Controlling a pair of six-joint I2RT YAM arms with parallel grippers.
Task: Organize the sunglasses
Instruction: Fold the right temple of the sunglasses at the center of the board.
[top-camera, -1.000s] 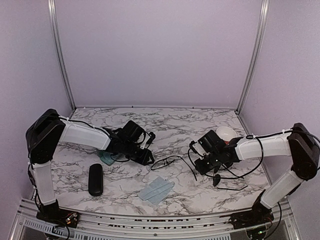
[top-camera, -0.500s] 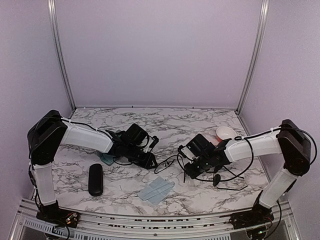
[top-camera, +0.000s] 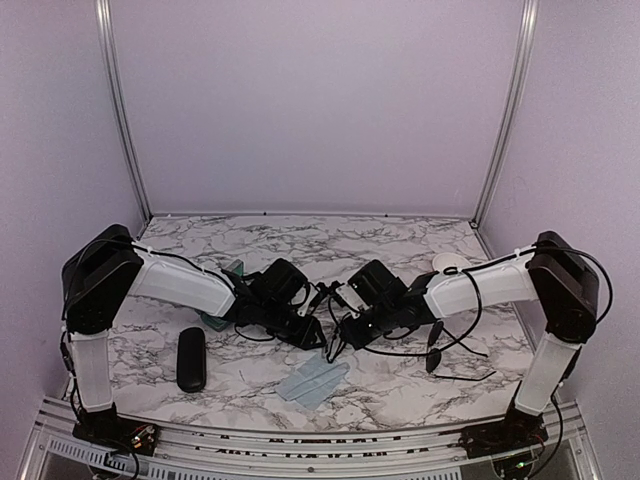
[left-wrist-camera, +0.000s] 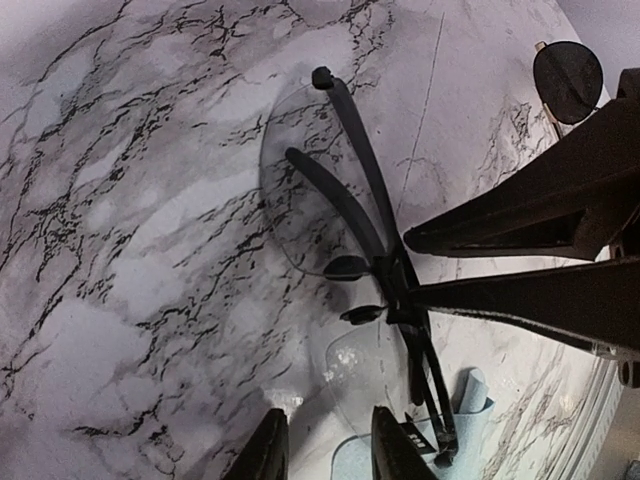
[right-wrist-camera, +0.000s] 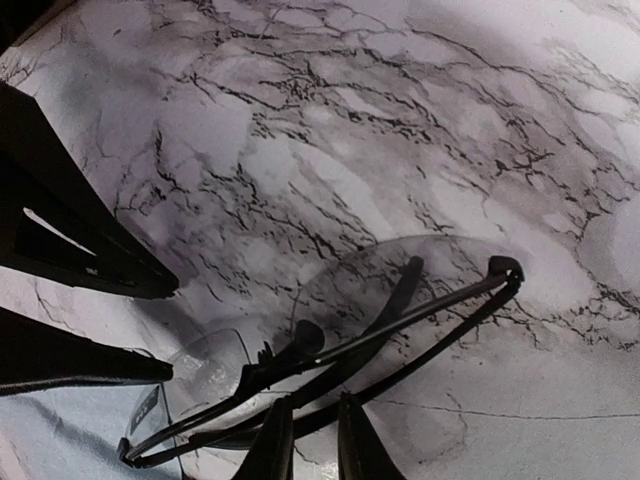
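Both arms meet at mid-table over one pair of thin black wire-framed sunglasses (left-wrist-camera: 355, 160), which lies folded and flat on the white marble-pattern table (top-camera: 380, 240).

The left gripper (left-wrist-camera: 328, 430) comes in from the left with its jaws partway spread, straddling one lens end. I see no contact there.

The right gripper (right-wrist-camera: 310, 420) comes in from the right with its jaws only a narrow gap apart. The wire frame runs through that gap near the bridge. I can't tell if the pads are biting.

My read is that two arms are on one pair to fold its temples in. One side steadies it while the other presses a temple shut.

The second pair of dark oval-lens wire sunglasses (top-camera: 434, 358) sits near-right, unfolded and untouched.

Containers:
- **Glossy black oval case** (top-camera: 191, 358): near-left, closed, well apart from both pairs. I can't see what's inside.
- **Pale blue-grey flat pouch** (top-camera: 312, 380): just nearer than the grippers. One end of the folded pair overlaps its edge, and nothing is in it.
- **Small white bowl** (top-camera: 450, 263): far-right, with its contents hidden.

Neither pair is stowed yet, so the task looks to be at an early stage.
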